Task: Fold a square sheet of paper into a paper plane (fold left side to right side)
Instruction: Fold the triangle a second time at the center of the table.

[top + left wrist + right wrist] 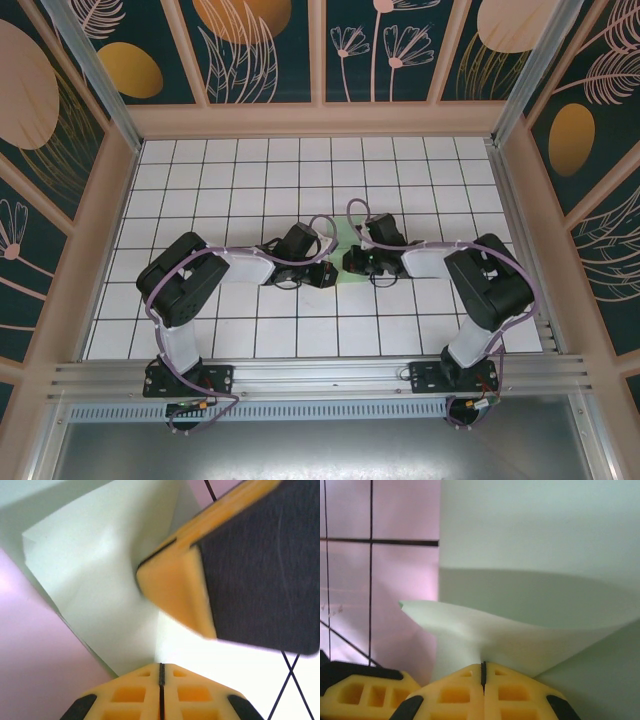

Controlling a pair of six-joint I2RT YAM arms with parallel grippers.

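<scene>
Your left arm point(185, 285) and right arm point(490, 290) look alike: chunky black joint housings with white link shells between them. Each sits on a black base plate on the aluminium rail point(320, 375). A purple cable loops from that plate, away from the rail, out to the wrist. At the ends far from the rail, left gripper point(161, 666) and right gripper point(483, 664) have yellow-orange fingers point(455, 695), moulded with square pockets, with black patches at the sides.
</scene>
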